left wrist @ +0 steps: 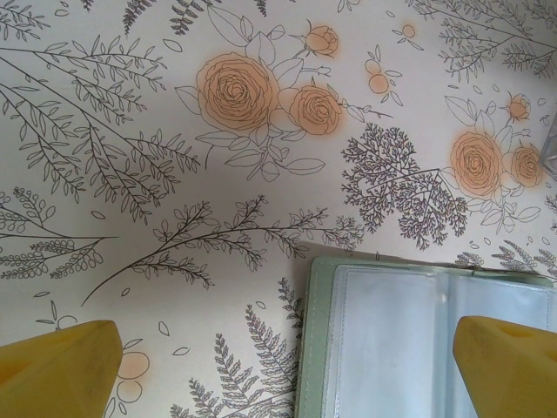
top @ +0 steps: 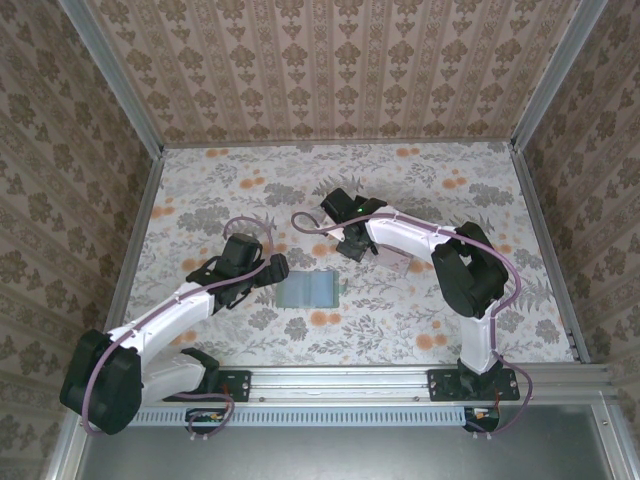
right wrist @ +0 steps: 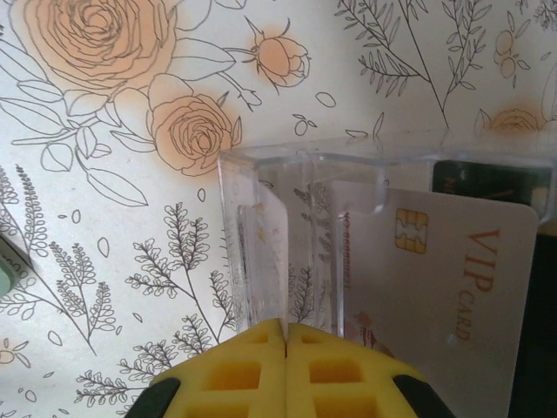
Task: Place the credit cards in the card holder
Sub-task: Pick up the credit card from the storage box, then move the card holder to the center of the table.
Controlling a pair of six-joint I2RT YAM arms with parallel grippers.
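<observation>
The card holder (top: 308,290) lies open and flat mid-table, its clear pockets facing up inside a dull-green edge (left wrist: 315,331). My left gripper (top: 272,268) hovers at its left end, open wide, one yellow fingertip (left wrist: 61,366) over the cloth and the other over a pocket. My right gripper (right wrist: 285,335) is at the clear tray (right wrist: 383,152), fingers pressed together on a thin pale credit card (right wrist: 268,252) seen almost edge-on. A second, white credit card (right wrist: 435,287) marked VIP, with a chip, stands in the tray just to its right.
A dark block (right wrist: 487,178) sits at the back of the clear tray (top: 402,262). Metal rails and patterned walls bound the flowered tablecloth (top: 450,200). Both arm bases are bolted at the near edge.
</observation>
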